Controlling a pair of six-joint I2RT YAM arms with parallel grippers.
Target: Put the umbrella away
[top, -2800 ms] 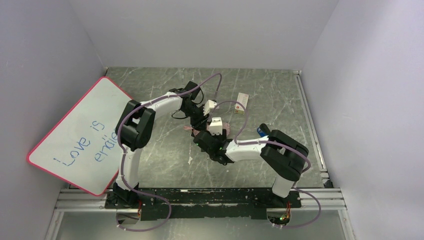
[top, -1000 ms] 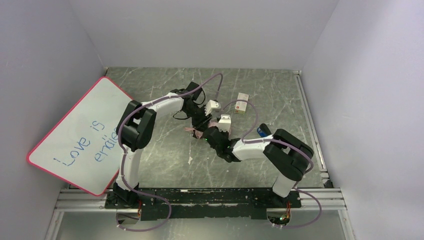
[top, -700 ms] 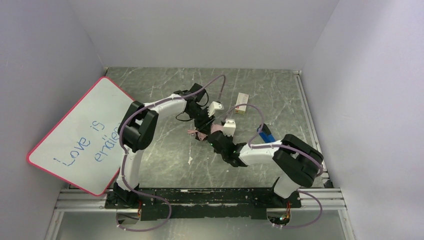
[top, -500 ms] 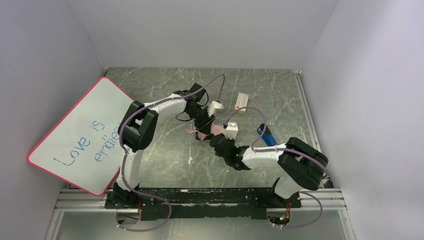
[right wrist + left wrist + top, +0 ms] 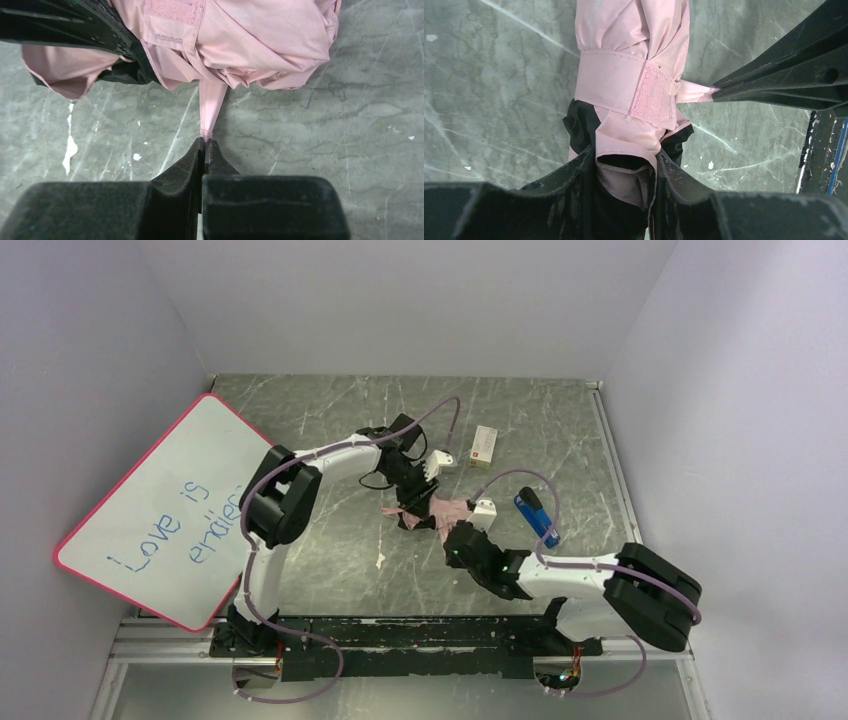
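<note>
Compared with the earlier frames, the right arm is now swung out to the right of the umbrella (image 5: 441, 510), with its elbow low by the near edge. The umbrella is dragged slightly rightward with it. A blue object (image 5: 537, 517), mostly covered by the arm before, is exposed just right of the umbrella. The umbrella is laid folded on the desk (image 5: 330, 420), pink fabric outside, black showing at one end. That black-and-pink end is clamped between the left fingers (image 5: 574, 177). A pink strap (image 5: 621, 87) is wrapped round the bundle. Its thin tail is pinched by the right fingers (image 5: 187, 160), which are pressed together on it and held off to one side of the umbrella. A white box (image 5: 484, 446) is seen beyond the umbrella, apart from it. A pink-framed whiteboard (image 5: 150, 510) is propped well left of the umbrella.
</note>
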